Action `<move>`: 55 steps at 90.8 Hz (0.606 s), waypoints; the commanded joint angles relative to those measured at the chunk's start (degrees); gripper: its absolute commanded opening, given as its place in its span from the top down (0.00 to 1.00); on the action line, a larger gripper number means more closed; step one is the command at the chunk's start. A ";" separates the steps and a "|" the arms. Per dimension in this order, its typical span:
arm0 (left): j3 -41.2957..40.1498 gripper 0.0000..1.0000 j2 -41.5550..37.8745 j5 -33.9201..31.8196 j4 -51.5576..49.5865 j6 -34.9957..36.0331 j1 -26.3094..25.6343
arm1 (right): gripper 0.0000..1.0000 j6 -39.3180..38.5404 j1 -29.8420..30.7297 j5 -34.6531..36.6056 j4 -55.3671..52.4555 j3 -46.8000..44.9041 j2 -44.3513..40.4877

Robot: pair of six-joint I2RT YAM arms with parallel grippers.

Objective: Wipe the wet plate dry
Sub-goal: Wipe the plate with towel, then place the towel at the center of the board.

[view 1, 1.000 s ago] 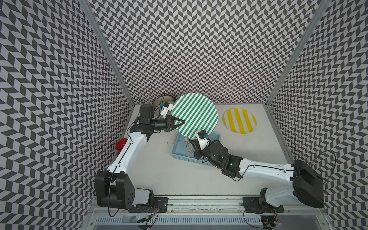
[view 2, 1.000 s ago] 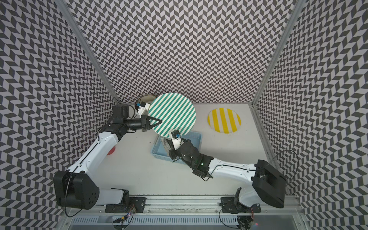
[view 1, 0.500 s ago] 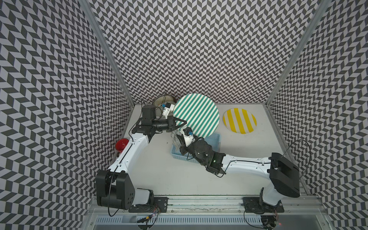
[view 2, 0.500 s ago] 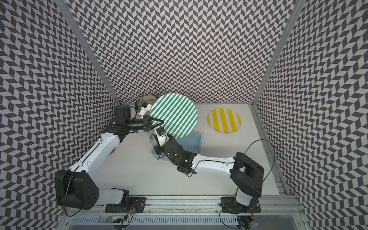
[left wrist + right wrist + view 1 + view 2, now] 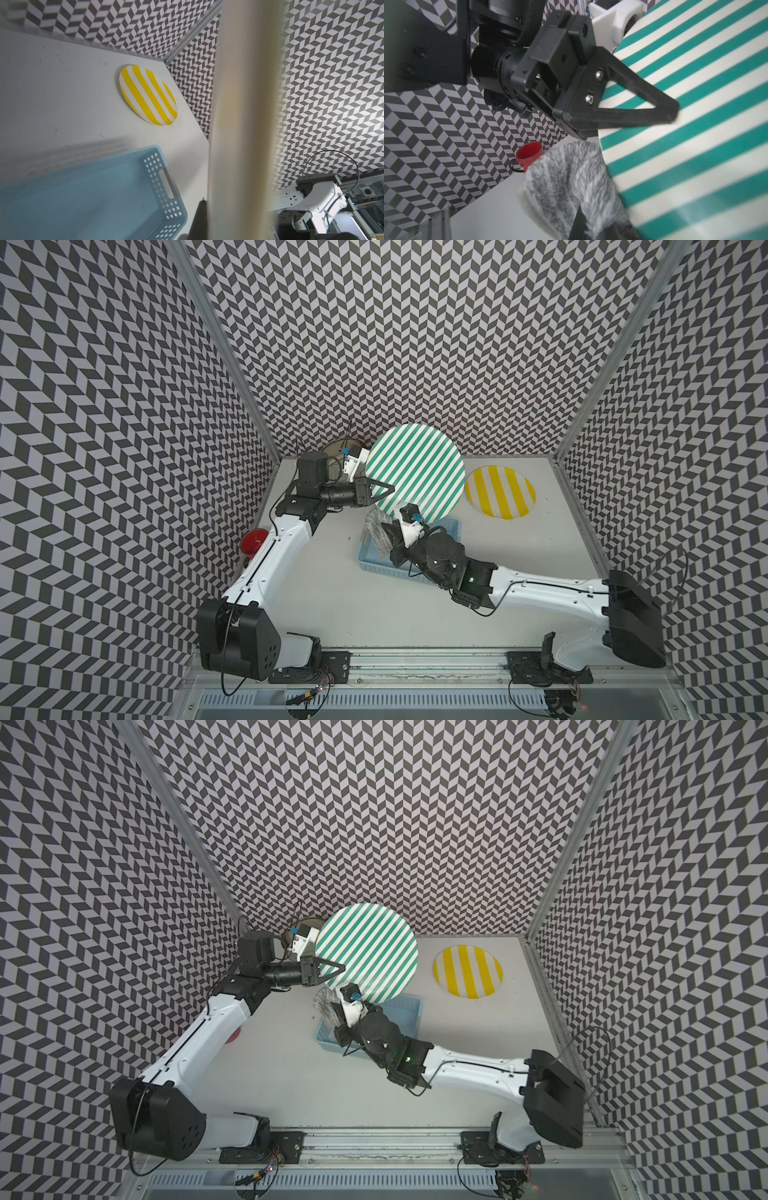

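R claw [image 5: 386, 536] shut on grey cloth [image 5: 375, 524], which sits at the plate's lower rim. L claw [image 5: 386, 488] clamps green-striped plate [image 5: 419, 472], held up over basket [image 5: 451, 526]. Wiping prob. under way (wetness not visible); most of the face looks left to do.

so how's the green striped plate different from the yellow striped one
The green plate is held up off the table, tilted, by the left gripper on its rim; the yellow plate lies flat on the table. The green plate has many narrow stripes, the yellow plate a few broad ones. A grey cloth is close at the green plate's edge, none by the yellow plate. Both are round and striped with cream.
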 commanded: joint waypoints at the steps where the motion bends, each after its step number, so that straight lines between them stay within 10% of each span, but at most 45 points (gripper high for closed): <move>1: 1.80 1.00 0.63 -8.07 -0.24 5.68 2.00 | 1.00 4.80 -2.85 8.92 4.88 -2.52 -10.80; 34: 4.31 1.00 2.80 -7.70 2.08 12.63 2.62 | 1.00 34.28 -19.83 11.47 -36.33 -15.40 -28.70; 55: 4.30 1.00 2.11 -4.23 0.94 17.63 2.55 | 1.00 40.66 -28.66 4.62 -43.28 -21.88 -25.75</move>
